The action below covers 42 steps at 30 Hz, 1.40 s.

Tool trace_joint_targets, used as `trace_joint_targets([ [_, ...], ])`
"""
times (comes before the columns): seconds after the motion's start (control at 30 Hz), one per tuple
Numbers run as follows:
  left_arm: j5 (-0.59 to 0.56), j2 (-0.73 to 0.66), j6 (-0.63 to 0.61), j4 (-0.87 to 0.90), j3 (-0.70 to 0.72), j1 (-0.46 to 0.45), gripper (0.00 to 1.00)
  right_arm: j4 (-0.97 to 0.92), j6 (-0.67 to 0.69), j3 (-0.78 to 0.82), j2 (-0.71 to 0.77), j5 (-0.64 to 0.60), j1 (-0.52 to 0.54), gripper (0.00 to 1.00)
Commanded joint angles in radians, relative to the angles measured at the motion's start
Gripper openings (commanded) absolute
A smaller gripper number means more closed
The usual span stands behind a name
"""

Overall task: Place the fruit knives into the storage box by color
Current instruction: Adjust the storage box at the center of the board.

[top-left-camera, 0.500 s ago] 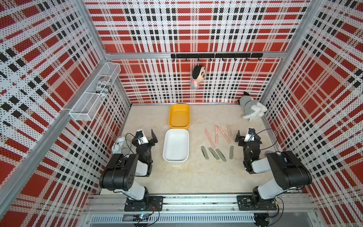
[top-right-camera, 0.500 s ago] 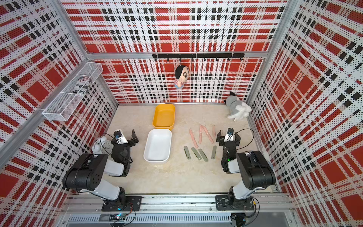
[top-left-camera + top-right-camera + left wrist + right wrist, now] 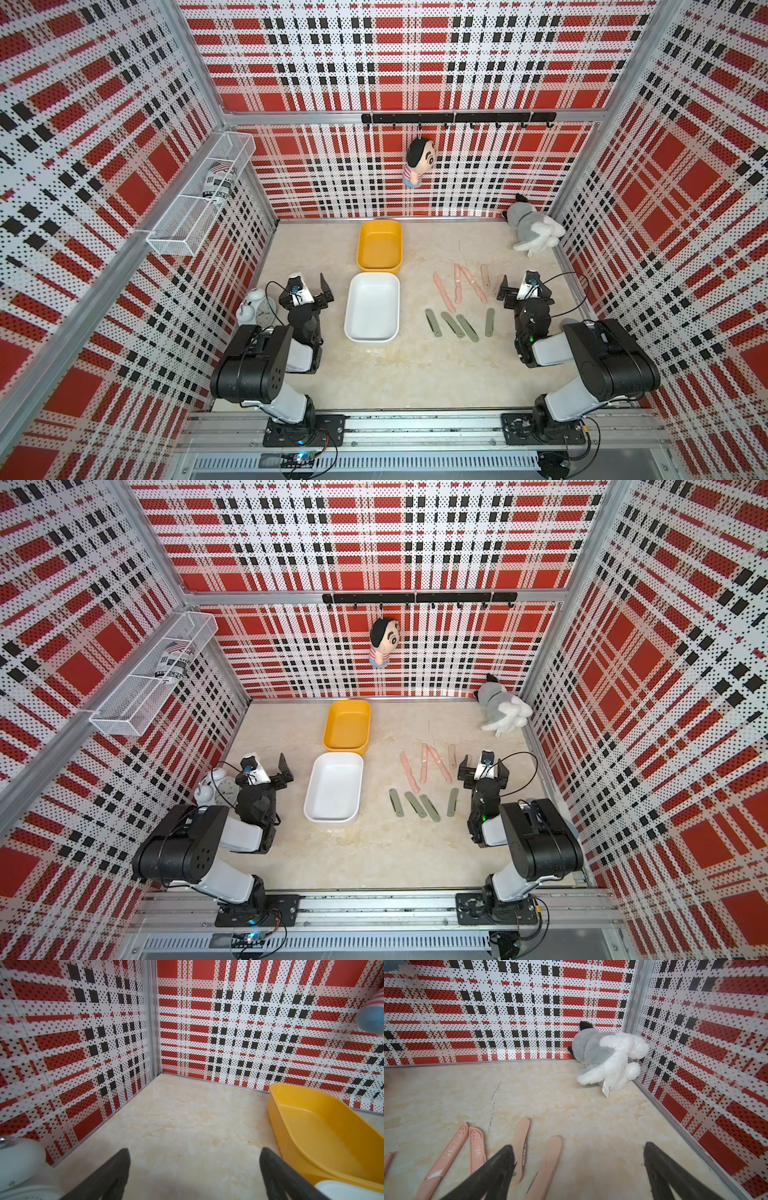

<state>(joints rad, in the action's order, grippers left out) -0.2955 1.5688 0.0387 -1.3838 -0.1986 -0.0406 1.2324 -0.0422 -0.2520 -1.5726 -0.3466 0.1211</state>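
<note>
Right wrist: beige marbled tabletop (image 3: 591, 1118), plaid walls (image 3: 508, 1012).

Right wrist view: a finger (image 3: 492, 1176) of the right gripper (image 3: 578, 1147) is covering parts of the salmon-pink fruit knives (image 3: 520, 1138), and the frame edge is cutting off their near ends. Left wrist view: the white alarm clock (image 3: 18, 1163) is showing blurred and cropped. The white storage box (image 3: 353, 1190) is showing only a sliver, and the hanging doll (image 3: 373, 1018) is running off the edge.
</note>
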Motion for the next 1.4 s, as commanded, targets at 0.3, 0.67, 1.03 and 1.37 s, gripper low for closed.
trace_joint_targets([
  [0.3, 0.032, 0.01, -0.006, -0.011, -0.018, 0.007, 0.98, 0.016, 0.002, -0.008, -0.009, -0.008, -0.009, 1.0],
  [0.67, -0.202, -0.114, -0.07, 0.039, 0.003, -0.099, 0.98, 0.112, 0.026, 0.076, 0.059, 0.053, -0.008, 1.0],
  [1.03, -0.569, -0.438, 0.044, 0.627, -0.309, -0.311, 0.98, -0.485, -0.103, -0.13, 0.471, 0.052, 0.008, 1.0],
  [1.37, -0.326, -0.583, 0.188, 1.059, -0.572, -0.252, 0.98, -0.485, -0.103, -0.308, 0.565, 0.052, -0.056, 1.0],
])
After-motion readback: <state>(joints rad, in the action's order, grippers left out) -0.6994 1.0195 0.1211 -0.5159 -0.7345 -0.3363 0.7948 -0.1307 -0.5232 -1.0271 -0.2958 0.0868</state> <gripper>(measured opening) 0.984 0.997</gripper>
